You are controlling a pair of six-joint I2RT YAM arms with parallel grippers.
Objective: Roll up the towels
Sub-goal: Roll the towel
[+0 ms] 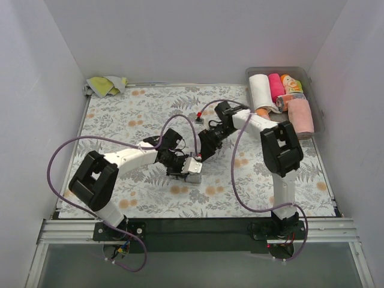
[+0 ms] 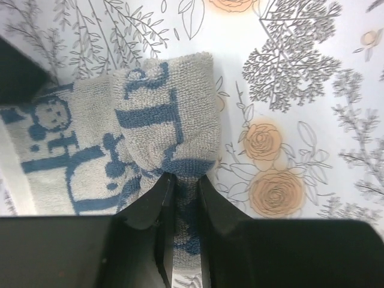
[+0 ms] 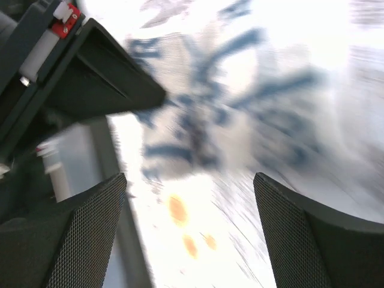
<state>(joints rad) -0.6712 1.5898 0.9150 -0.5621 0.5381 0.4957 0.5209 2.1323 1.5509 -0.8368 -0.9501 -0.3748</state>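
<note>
Left gripper [image 2: 183,201]: jaws pinched on a fold of the blue-print towel [image 2: 162,114]. The towel lies partly rolled on the floral cover [image 2: 300,72], mid-table.
Right gripper [image 3: 189,231]: jaws spread wide, poised over the same towel; view blurred.
Rolled towels [image 1: 276,87]: white, pink, peach and others, lying in the bin [image 1: 309,80], far right corner.
Yellow-green towel [image 1: 108,85]: crumpled, far left corner.

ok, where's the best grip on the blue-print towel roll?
Probably the end facing the left gripper, coming in along the roll's axis: the blue-print towel is a soft roll there, which that gripper pinches now. The rolled body fits between the fingers.
</note>
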